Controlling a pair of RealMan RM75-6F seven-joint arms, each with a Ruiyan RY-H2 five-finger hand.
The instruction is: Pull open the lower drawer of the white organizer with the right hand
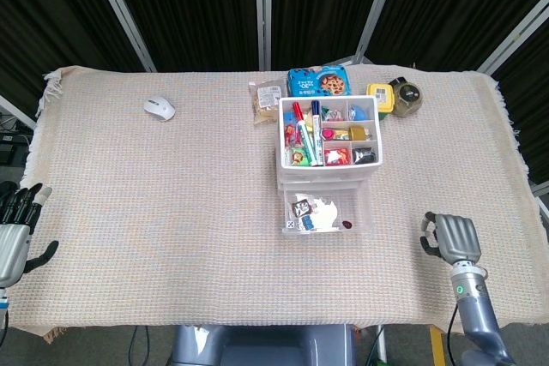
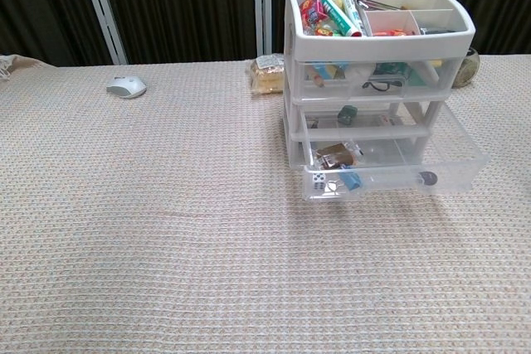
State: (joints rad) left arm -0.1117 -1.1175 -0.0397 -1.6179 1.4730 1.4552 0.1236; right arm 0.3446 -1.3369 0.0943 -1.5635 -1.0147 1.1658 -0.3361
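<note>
The white organizer [image 1: 328, 145] stands right of the middle of the tabletop [image 1: 171, 212], and its lower drawer [image 1: 327, 210] already juts out toward the near edge; in the chest view [image 2: 390, 159] it stands well proud of the two drawers above, with dice, small packets and a dark round bit showing through its clear front. Judged from how it lies, the pull looks done or nearly so.

The right hand [image 1: 455, 237] is at the near right corner of the tabletop, back side up, fingers curled loosely with nothing between them; it touches nothing. The drawer lies to its left and somewhat farther from the near edge, well apart from it. The drawer's long axis runs left to right, and its travel runs near to far, so any further pull would call for the hand to go left across the cloth, come in front of the drawer face and draw straight toward the near edge.

The left hand [image 1: 15, 233] is at the near left edge, fingers spread and holding nothing, much farther from the drawer than the right.

A computer mouse [image 1: 159, 108] lies far left; snack packets [image 1: 318, 82] and small jars [image 1: 407, 97] sit behind the organizer.
</note>
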